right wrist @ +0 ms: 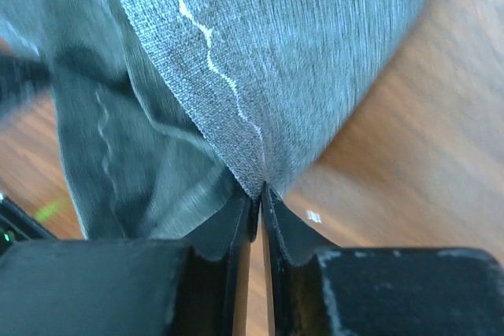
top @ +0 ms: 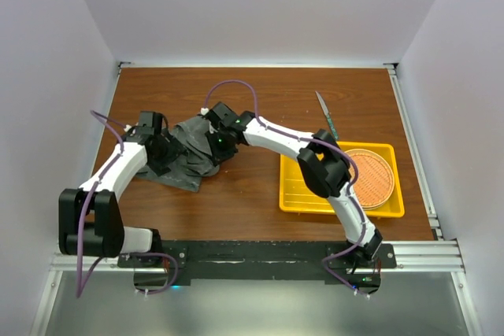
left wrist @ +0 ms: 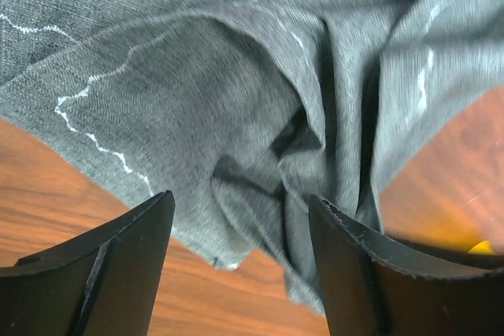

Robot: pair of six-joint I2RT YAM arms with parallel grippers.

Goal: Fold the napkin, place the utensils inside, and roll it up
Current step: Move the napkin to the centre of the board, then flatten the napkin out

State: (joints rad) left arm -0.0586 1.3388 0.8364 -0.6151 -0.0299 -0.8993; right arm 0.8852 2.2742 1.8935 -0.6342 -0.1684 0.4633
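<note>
The dark grey napkin (top: pixel 185 164) lies crumpled and bunched at the left middle of the wooden table, its pale stitched line showing along the edges (left wrist: pixel 197 92). My right gripper (right wrist: pixel 260 190) is shut on a corner of the napkin (right wrist: pixel 315 53), pinching the cloth at the fingertips just above the wood; in the top view it (top: pixel 206 133) is at the napkin's right side. My left gripper (left wrist: pixel 241 198) stands open over the napkin's folded near edge, nothing held; in the top view it (top: pixel 167 155) is at the cloth's left side. One teal utensil (top: pixel 324 114) lies on the table behind the tray.
A yellow tray (top: pixel 299 194) stands at the right front with a round woven orange-brown mat (top: pixel 370 177) in it. White walls close in the table on three sides. The right arm reaches across the middle of the table.
</note>
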